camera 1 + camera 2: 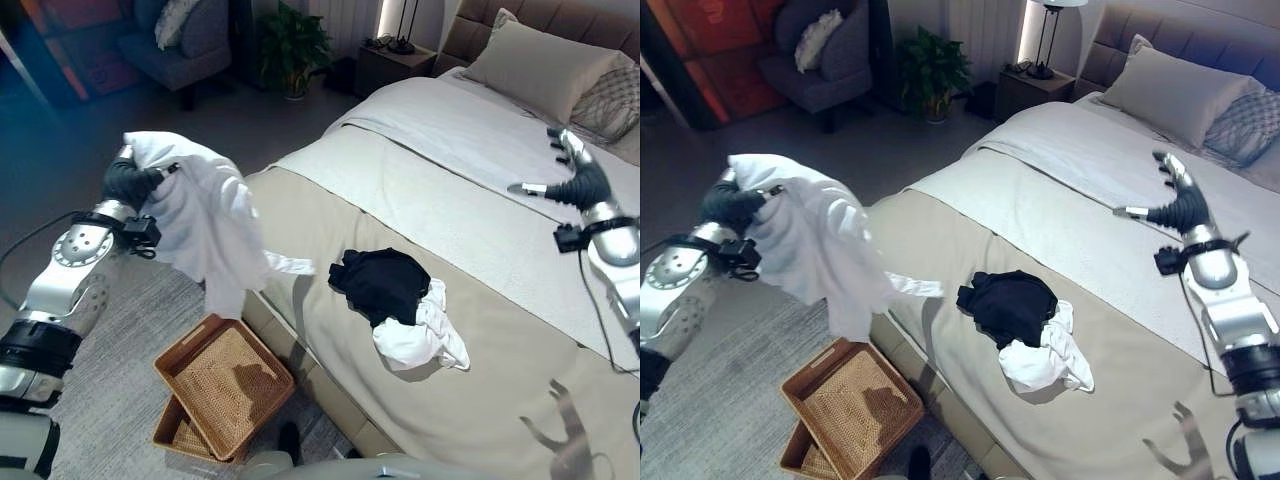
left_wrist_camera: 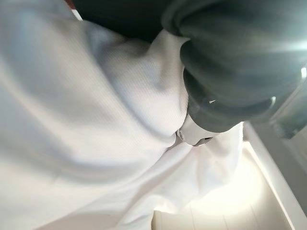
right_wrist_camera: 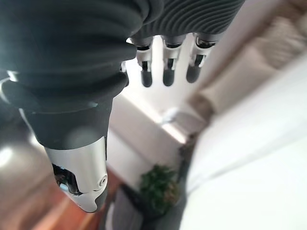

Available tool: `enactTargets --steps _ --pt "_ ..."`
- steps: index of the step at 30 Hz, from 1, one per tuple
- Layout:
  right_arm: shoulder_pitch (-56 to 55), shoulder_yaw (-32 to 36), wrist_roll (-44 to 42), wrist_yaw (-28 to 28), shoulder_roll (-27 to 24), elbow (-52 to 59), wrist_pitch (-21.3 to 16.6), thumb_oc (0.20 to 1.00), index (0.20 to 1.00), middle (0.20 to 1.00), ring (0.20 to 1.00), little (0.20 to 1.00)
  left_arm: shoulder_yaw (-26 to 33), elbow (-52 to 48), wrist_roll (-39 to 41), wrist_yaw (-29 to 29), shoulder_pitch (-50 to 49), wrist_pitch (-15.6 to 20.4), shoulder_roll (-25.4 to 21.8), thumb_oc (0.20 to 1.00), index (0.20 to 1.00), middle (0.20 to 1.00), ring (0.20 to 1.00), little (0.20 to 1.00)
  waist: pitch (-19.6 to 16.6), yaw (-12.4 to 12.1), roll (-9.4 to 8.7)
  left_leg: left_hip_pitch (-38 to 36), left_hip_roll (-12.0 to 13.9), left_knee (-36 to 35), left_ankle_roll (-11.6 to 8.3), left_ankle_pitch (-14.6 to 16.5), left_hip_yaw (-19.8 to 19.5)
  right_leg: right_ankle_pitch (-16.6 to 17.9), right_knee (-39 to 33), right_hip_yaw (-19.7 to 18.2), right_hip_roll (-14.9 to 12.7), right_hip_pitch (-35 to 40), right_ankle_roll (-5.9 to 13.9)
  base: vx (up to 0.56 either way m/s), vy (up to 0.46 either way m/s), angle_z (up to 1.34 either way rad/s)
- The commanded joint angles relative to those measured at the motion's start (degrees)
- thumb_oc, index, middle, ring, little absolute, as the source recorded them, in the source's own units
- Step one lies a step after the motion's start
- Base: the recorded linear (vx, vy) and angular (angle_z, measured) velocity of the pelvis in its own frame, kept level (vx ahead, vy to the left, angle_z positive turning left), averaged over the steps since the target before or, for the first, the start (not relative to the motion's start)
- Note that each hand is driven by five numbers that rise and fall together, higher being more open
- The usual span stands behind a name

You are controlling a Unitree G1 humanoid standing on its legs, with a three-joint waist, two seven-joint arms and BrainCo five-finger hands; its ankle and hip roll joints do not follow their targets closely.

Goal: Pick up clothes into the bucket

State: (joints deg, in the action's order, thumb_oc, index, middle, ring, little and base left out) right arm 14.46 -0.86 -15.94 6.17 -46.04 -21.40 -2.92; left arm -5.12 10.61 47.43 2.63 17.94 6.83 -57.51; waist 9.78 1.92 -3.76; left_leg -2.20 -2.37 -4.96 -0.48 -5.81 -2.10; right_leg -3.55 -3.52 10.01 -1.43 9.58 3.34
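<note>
1. I see two woven baskets stacked on the floor beside the bed, both holding nothing.
2. My left hand has its fingers clenched in a white garment, hanging above the baskets.
3. Two more clothes lie on the bed: a black garment touching a white one.
4. My right hand hovers over the bed, fingers straight, holding nothing.

Three pieces of clothing: one white shirt held up in the left hand, and one black garment and one white garment lying touching each other on the bed. Two wicker baskets on the floor, one stacked in the other. Two pillows at the head of the bed. One armchair with one cushion. One potted plant. One nightstand. Two robot hands, the right hand raised over the bed with straight fingers.
</note>
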Motion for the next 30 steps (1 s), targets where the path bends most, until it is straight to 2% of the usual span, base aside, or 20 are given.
enactTargets --steps 1,2,4,5,6,7,8,12,13,14,19,22,23,24,30 --pt "-1.25 0.58 -0.5 0.53 5.26 -1.95 -2.02 1.0 1.0 1.0 1.0 1.0 7.16 -2.13 -3.89 1.75 1.2 6.21 -0.98 0.2 0.2 0.2 0.2 0.2 -0.75 -1.91 0.98 -0.55 1.88 4.2 -1.83 6.25 1.15 3.47 4.81 2.3 -5.85 -5.53 4.66 -0.03 0.017 0.1" --pt "-1.31 0.56 -0.46 0.55 5.35 -1.92 -2.05 1.0 1.0 1.0 1.0 1.0 7.22 -2.22 -3.91 1.77 1.05 6.19 -1.03 0.2 0.2 0.2 0.2 0.2 -0.81 -1.83 0.91 -0.53 1.87 4.23 -1.83 6.27 1.1 3.42 4.85 2.35 -5.87 -5.53 4.66 -0.05 0.015 0.11" --pt "-3.41 0.8 0.25 1.23 10.53 -6.32 -1.94 1.0 1.0 1.0 1.0 1.0 9.35 -0.71 -4.89 2.12 -0.49 6.27 -0.11 0.2 0.2 0.2 0.2 0.2 0.15 -2.2 1.33 0.33 1.57 4.47 -1.77 6.09 0.4 3.22 5.31 2.97 -6.15 -6.12 4.62 -0.05 0.014 0.26" --pt "-3.38 0.76 0.25 1.24 10.57 -6.38 -2.0 1.0 1.0 1.0 1.0 1.0 9.37 -0.73 -4.9 2.13 -0.53 6.27 -0.13 0.2 0.2 0.2 0.2 0.2 0.13 -2.15 1.29 0.37 1.56 4.51 -1.77 6.1 0.37 3.2 5.35 3.0 -6.16 -6.15 4.62 -0.07 0.021 0.26" --pt "-4.46 0.99 0.13 1.79 13.08 -9.5 -1.89 1.0 1.0 1.0 1.0 1.0 10.05 -0.16 -5.05 2.5 -1.29 6.38 0.76 0.2 0.2 0.2 0.2 0.2 1.17 -2.36 1.59 1.25 1.27 5.08 -1.7 6.04 -0.03 3.21 5.87 3.36 -6.4 -6.87 4.65 -0.05 0.015 0.1" --pt "-4.43 0.95 0.13 1.8 13.1 -9.55 -1.94 1.0 1.0 1.0 1.0 1.0 10.11 -0.21 -5.07 2.51 -1.37 6.37 0.76 0.2 0.2 0.2 0.2 0.2 1.13 -2.3 1.57 1.34 1.26 5.17 -1.69 6.08 -0.05 3.17 5.93 3.38 -6.42 -6.93 4.65 -0.12 0.037 0.11" --pt "-4.57 0.95 -0.4 2.37 14.62 -11.88 -1.98 1.0 1.0 1.0 1.0 1.0 9.92 0.19 -5.42 3.07 -1.32 6.35 1.68 0.2 0.2 0.2 0.2 0.2 2.63 -2.28 1.86 2.59 0.87 6.13 -1.58 6.03 -0.45 3.23 6.77 3.38 -6.72 -8.13 4.62 -0.13 0.037 0.15" --pt "-5.17 1.38 -0.91 3.07 16.22 -14.32 -2.04 1.0 1.0 1.0 1.0 1.0 10.12 1.21 -7.1 4.42 -1.48 6.42 3.26 0.2 0.2 0.2 0.2 0.2 5.06 -2.16 2.25 5.21 0.38 8.25 -1.31 6.1 -0.84 3.1 8.77 3.07 -7.26 -10.76 4.47 -0.11 0.043 0.08" --pt "-5.53 1.58 -0.65 3.48 16.95 -15.12 -2.12 1.0 1.0 1.0 1.0 1.0 10.29 1.64 -8.39 5.4 -1.65 6.48 4.9 0.2 0.2 0.2 0.2 0.2 7.01 -2.08 2.58 7.05 -0.03 9.9 -1.1 6.16 -1.07 3.0 10.46 2.98 -7.74 -12.72 4.39 -0.14 0.063 0.02" --pt "-5.5 1.59 -0.65 3.49 16.91 -15.13 -2.13 1.0 1.0 1.0 1.0 1.0 10.31 1.6 -8.43 5.44 -1.63 6.46 4.95 0.2 0.2 0.2 0.2 0.2 6.96 -2.08 2.6 7.26 -0.06 10.09 -1.08 6.22 -1.06 2.93 10.65 2.95 -7.77 -12.93 4.39 -0.13 0.073 0.02" --pt "-6.31 1.54 -1.39 4.13 18.7 -17.12 -2.92 1.0 1.0 1.0 1.0 1.0 10.04 3.06 -10.13 7.34 -1.53 6.88 9.85 0.2 0.2 0.2 0.2 0.2 11.21 -1.68 3.02 12.75 -0.75 15.56 -0.33 7.01 -1.27 2.02 16.52 1.94 -9.15 -18.48 3.71 -0.1 0.075 0.01" --pt "-6.97 0.26 -0.61 4.43 20.49 -19.77 -3.24 1.0 1.0 1.0 1.0 1.0 8.64 5.69 -10.67 8.35 0.83 7.1 12.55 0.2 0.2 0.2 0.2 0.2 14.21 -1.19 2.49 17.59 -0.94 20.19 -0.15 7.77 -1.68 1.07 20.57 1.75 -10.34 -22.4 3.28 -0.11 0.055 0.04" --pt "-6.92 0.28 -0.61 4.43 20.49 -19.82 -3.27 1.0 1.0 1.0 1.0 1.0 8.6 5.75 -10.68 8.35 0.91 7.12 12.54 0.2 0.2 0.2 0.2 0.2 14.16 -1.18 2.49 17.79 -0.96 20.36 -0.15 7.84 -1.68 1.0 20.72 1.75 -10.36 -22.57 3.28 -0.14 0.042 0.07" --pt "-7.01 -0.64 -0.21 4.67 21.17 -20.71 -3.47 1.0 1.0 1.0 1.0 1.0 7.63 7.42 -11.83 9.27 2.34 7.2 13.1 0.2 0.2 0.2 0.2 0.2 15.85 -1.0 2.04 20.16 -0.76 22.39 -0.15 8.07 -1.94 0.78 22.3 1.65 -10.61 -24.74 3.15 -0.08 0.015 0.06" --pt "-6.64 -2.51 0.28 5.67 22.0 -21.53 -4.15 1.0 1.0 1.0 1.0 1.0 4.08 11.37 -14.79 11.56 7.16 7.02 12.12 0.2 0.2 0.2 0.2 0.2 18.98 -0.93 0.81 26.38 -0.74 26.91 -0.32 8.56 -2.64 -0.05 25.93 1.76 -10.97 -29.94 2.79 -0.1 0.005 0.09"
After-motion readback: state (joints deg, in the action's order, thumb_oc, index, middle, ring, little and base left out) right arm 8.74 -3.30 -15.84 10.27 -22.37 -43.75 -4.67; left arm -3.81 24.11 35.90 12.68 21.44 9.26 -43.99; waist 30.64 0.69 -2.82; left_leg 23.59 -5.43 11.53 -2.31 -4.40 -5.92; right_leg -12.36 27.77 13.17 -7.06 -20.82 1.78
